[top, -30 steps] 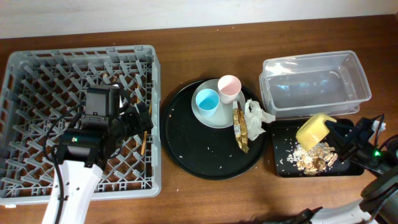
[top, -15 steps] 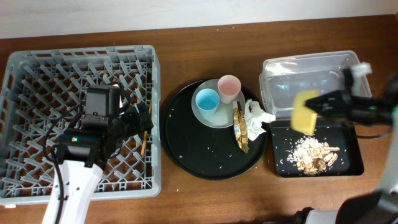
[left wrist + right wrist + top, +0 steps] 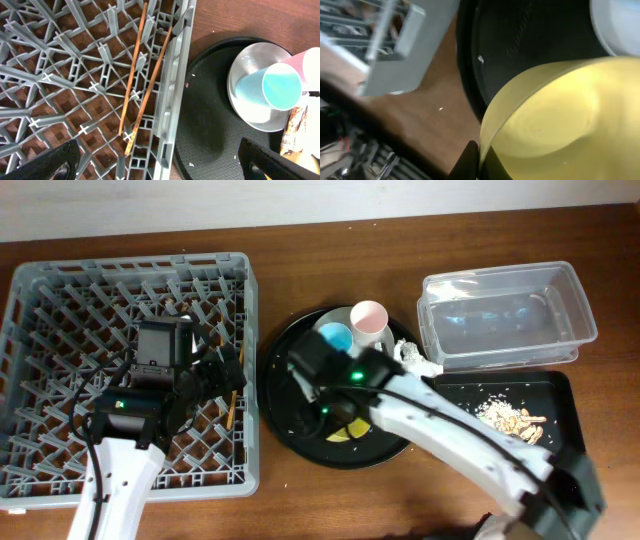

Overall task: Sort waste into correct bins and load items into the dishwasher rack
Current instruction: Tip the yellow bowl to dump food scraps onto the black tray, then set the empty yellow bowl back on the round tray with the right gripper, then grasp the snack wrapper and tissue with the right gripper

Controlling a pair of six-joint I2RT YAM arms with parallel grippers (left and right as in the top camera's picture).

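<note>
My right gripper (image 3: pixel 479 160) is shut on the rim of the small yellow bowl (image 3: pixel 560 120) and holds it over the round black tray (image 3: pixel 282 415). In the overhead view the bowl (image 3: pixel 346 434) peeks out under the right arm. The light blue cup (image 3: pixel 335 335) and the pink cup (image 3: pixel 368 320) stand on the white plate (image 3: pixel 247 107). The chopsticks (image 3: pixel 134 75) lie in the grey rack (image 3: pixel 60 310) near its right wall. My left gripper (image 3: pixel 160 170) is open and empty above that wall. The napkin (image 3: pixel 415 358) lies by the clear tub (image 3: pixel 505 315). Food scraps (image 3: pixel 510 418) lie in the black rectangular tray (image 3: pixel 560 395). The brown wrapper (image 3: pixel 294 127) shows in the left wrist view only.
The round tray (image 3: pixel 210 125) sits between the rack and the two bins. My right arm stretches across from the lower right over the round tray. Bare wooden table lies behind and in front of the tray.
My right arm has swung left from the black rectangular tray to the round tray, carrying the yellow bowl. The scraps stay in the black tray. The left arm has not moved.
</note>
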